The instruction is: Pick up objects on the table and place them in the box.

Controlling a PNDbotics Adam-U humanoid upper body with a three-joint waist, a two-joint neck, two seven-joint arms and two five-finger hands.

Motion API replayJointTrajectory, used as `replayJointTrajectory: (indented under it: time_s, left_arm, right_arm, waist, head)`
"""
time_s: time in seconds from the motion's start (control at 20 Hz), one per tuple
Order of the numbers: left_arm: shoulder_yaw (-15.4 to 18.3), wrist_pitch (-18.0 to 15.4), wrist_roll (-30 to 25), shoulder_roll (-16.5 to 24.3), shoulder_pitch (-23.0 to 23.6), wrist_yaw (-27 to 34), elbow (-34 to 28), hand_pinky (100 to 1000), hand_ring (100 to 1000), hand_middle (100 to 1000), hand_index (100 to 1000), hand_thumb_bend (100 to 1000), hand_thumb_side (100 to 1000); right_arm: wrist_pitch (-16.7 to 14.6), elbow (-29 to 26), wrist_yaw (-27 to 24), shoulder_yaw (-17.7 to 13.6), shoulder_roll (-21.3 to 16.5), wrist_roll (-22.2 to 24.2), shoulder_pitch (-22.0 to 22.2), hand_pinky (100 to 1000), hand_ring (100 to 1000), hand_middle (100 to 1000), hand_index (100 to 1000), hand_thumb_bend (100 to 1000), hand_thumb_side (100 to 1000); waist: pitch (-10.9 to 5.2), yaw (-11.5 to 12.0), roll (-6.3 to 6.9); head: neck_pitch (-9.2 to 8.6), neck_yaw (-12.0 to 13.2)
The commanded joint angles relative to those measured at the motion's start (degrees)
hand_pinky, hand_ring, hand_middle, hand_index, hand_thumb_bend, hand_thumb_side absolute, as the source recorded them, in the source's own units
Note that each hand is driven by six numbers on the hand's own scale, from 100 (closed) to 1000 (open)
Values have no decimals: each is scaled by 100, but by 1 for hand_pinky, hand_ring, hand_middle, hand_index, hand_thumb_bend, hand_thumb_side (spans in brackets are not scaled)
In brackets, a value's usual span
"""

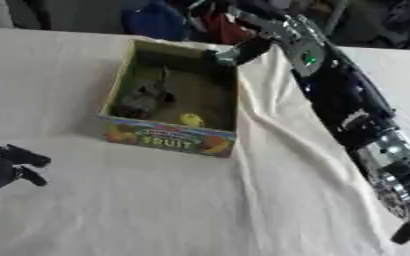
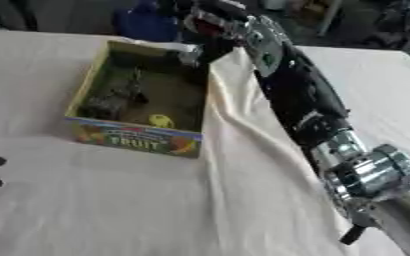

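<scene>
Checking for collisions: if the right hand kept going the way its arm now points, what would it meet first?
Probably the box's far right corner: the right hand is already there. Whether it touches the rim is unclear; beyond lies dark clutter off the table.

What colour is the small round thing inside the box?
Yellow, lying near the box's front wall; the left eye view shows it best.

One box [image 1: 169,137]; inside: one yellow object [image 1: 191,119], one grey object [image 1: 138,102].

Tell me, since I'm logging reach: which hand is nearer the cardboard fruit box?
Right. The right hand is at the cardboard fruit box's far right corner; the left hand rests apart near the lower left.
</scene>
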Motion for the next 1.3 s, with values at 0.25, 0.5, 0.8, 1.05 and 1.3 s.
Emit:
replayJointTrajectory:
  time_s: [0.25,0.5,0.8,1.05,1.3]
  left_arm:
    - [167,-2,179,178,44,-64,-127,535,704,569,678,100,799]
    - [255,-7,300,247,86,-65,-152,537,713,578,680,100,795]
    - [340,27,446,295,156,-42,-154,539,724,589,681,100,880]
    - [408,91,606,286,224,-30,-134,540,730,593,681,100,937]
    - [500,114,745,267,271,-80,-122,544,740,603,680,112,972]
  right_arm:
    - [-675,-1018,-2200,-303,-871,1229,455,721,803,764,904,371,361]
    - [141,-1781,-3443,-660,-1163,1199,1176,677,768,729,885,288,274]
    - [1270,-2748,-4602,-1185,-1044,1104,2163,621,706,674,848,130,312]
    - [1992,-3388,-5188,-1519,-814,852,2889,609,688,656,831,100,472]
    - [2338,-3817,-5559,-1675,-594,918,3481,554,658,645,830,100,589]
  waist:
    - [-160,-305,110]
    - [-223,-562,169]
    - [-308,-836,258]
    - [-334,-987,351]
    - [-292,-1066,395]
  head:
    - [-45,220]
    - [-3,361]
    - [106,568]
    - [250,783]
    - [389,1013]
